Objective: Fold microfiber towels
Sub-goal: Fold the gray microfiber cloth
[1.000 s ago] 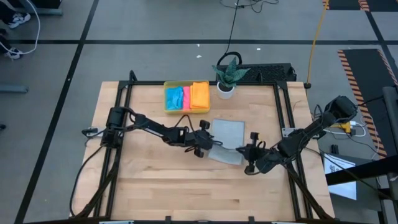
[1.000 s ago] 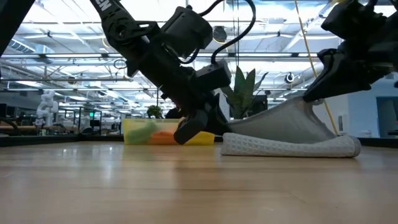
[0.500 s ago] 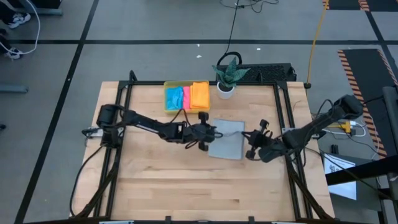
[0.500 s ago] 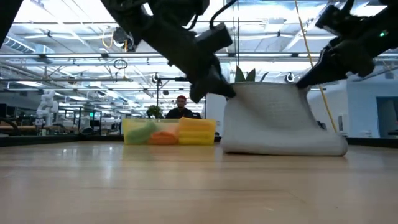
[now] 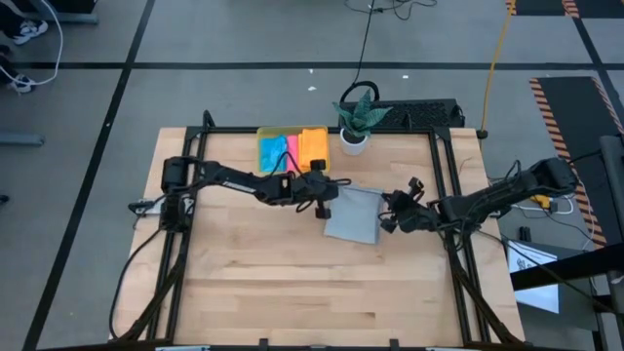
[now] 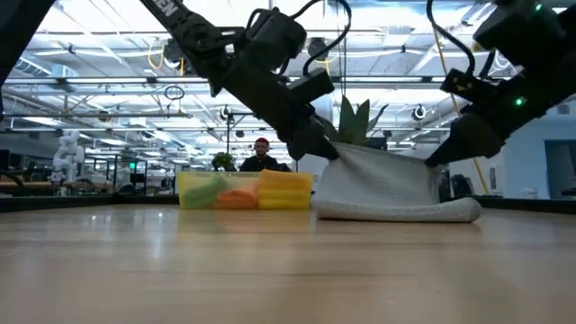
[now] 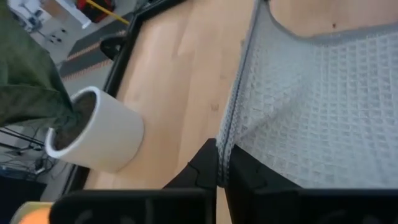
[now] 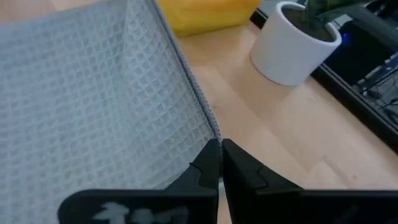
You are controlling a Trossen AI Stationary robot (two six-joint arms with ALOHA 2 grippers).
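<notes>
A light grey waffle towel [image 5: 353, 216] lies at the table's middle, doubled over. Its fold [image 6: 396, 213] rests on the wood and its upper layer slopes up to both grippers. My left gripper [image 5: 328, 202] is shut on the towel's left raised corner, and my right gripper [image 5: 388, 216] is shut on the right one. Blue, pink and orange towels [image 5: 292, 149] lie in a yellow tray [image 5: 261, 132] at the far edge. My left gripper pinches the towel's hemmed edge at its raised left corner [image 7: 222, 149] between its two fingers, slanting down from the table's left. That corner is off the table, and the cloth slopes down from it to the fold. Whether it holds one layer or several, I cannot tell. My right gripper pinches the towel's hemmed edge at the raised right corner [image 8: 214, 138] between its two fingers, slanting down from the table's right. The corner is held off the wood [image 6: 434, 164], and the cloth between the two grippers sags a little.
A white pot with a green plant [image 5: 355, 125] stands just beyond the towel at the far edge, right of the tray. A black frame [image 5: 444, 175] rims the table. Bare wood [image 5: 292, 292] fills the near half.
Both grippers have carried the towel's near edge up and toward the table's far edge, then down a little, the left one closing at the start and the right one staying shut. The lifted layer has come over the part lying on the table, so the towel now covers a smaller patch.
</notes>
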